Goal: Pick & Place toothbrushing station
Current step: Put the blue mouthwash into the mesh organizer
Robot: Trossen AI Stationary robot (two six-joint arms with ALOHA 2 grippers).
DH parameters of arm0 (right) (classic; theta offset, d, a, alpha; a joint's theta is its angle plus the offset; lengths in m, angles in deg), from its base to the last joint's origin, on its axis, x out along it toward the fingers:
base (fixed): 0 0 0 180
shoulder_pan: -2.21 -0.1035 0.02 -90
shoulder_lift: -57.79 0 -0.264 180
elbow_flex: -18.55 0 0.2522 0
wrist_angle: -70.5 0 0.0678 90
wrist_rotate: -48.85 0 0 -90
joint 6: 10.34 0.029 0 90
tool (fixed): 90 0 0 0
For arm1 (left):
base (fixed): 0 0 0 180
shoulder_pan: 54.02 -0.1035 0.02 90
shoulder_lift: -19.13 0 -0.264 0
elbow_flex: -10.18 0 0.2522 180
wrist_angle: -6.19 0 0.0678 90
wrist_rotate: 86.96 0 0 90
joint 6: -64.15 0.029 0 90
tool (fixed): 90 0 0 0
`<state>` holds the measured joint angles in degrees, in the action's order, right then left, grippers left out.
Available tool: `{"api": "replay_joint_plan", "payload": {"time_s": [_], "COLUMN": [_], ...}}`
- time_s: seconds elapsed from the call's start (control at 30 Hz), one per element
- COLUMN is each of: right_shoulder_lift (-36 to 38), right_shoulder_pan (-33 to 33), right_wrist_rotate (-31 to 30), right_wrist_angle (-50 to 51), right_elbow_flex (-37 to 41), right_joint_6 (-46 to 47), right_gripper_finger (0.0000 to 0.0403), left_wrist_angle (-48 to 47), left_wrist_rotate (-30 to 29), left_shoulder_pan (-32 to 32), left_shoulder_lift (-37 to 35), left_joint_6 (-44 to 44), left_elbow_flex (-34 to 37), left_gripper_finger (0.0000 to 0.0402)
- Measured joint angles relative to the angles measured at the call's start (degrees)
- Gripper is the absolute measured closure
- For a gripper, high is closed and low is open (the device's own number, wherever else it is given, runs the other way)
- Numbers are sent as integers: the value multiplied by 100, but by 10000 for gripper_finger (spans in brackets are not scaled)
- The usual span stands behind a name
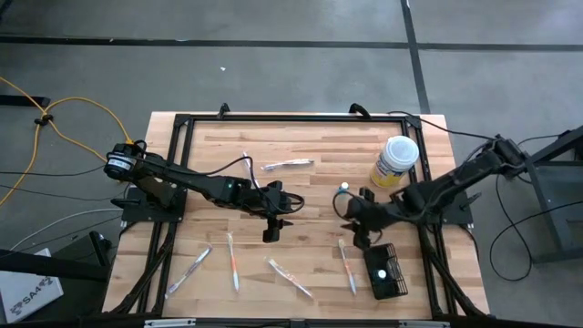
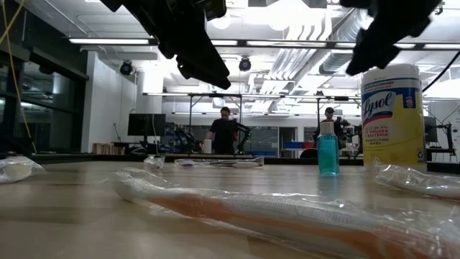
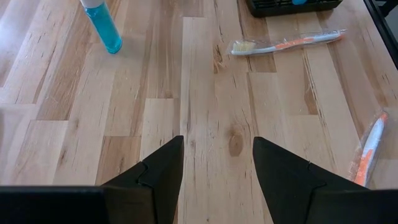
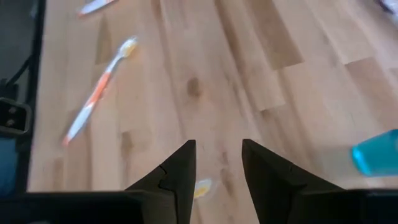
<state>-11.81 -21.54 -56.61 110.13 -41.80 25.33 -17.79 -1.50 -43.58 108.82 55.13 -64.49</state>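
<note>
Wooden planking forms the table (image 1: 310, 150), which carries every item; both arms hang above its middle, neither holding anything.

Risks, largest item first:

1. Yellow canister (image 1: 394, 161), at the far right of the table. It stands just behind the right arm's forearm. A sweep of that arm away from the basket could knock it over.
2. Toothbrushing station (image 1: 386, 272), the black wire-mesh basket at the near right edge of the table. It already holds a small white-and-blue item. The mesh is light, so an off-centre grasp on one wall would probably tilt it and spill the contents, or push it off the near edge.
3. Right pincer (image 1: 358, 230), open and empty, hovering just beyond the basket. A wrapped toothbrush (image 1: 347, 264) lies just beside the basket's left wall; a descent on that side could trap the brush with the wall.
4. Left pincer (image 1: 271, 228), open and empty, over the table centre. Wrapped toothbrushes (image 1: 233, 260) lie near it on the near side and could be dragged.
5. Blue bottle (image 1: 343, 189), small and upright between the two arms; either wrist could tip it.

Legible writing: the canister label reads "Lysol" in the low view. The white box on the floor in the high view also carries lettering.
</note>
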Motion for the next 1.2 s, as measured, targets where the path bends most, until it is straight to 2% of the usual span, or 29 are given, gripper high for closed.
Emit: {"api": "replay_joint_plan", "payload": {"time_s": [0.3, 0.53, 0.9, 1.2], "right_shoulder_lift": [0, 93, 117, -57], "right_shoulder_pan": [759, 1201, 1335, 1643], "right_wrist_rotate": [171, 905, 1166, 926], "right_wrist_angle": [-42, -666, -1684, 478], "right_elbow_flex": [0, 0, -7, -1231], "right_joint_6": [-292, -445, -2268, -2748], "right_gripper_finger": [282, 282, 282, 282], "left_wrist_angle": [-2, -3, -4, -2], "left_wrist_rotate": [0, -18, -23, -22], "left_shoulder_pan": [0, -22, -22, -13], "left_shoulder_lift": [0, 0, 0, 0], "left_joint_6": [0, 132, 313, 297], "left_elbow_flex": [0, 0, 0, 0], "left_gripper_finger": [215, 215, 215, 215]}}
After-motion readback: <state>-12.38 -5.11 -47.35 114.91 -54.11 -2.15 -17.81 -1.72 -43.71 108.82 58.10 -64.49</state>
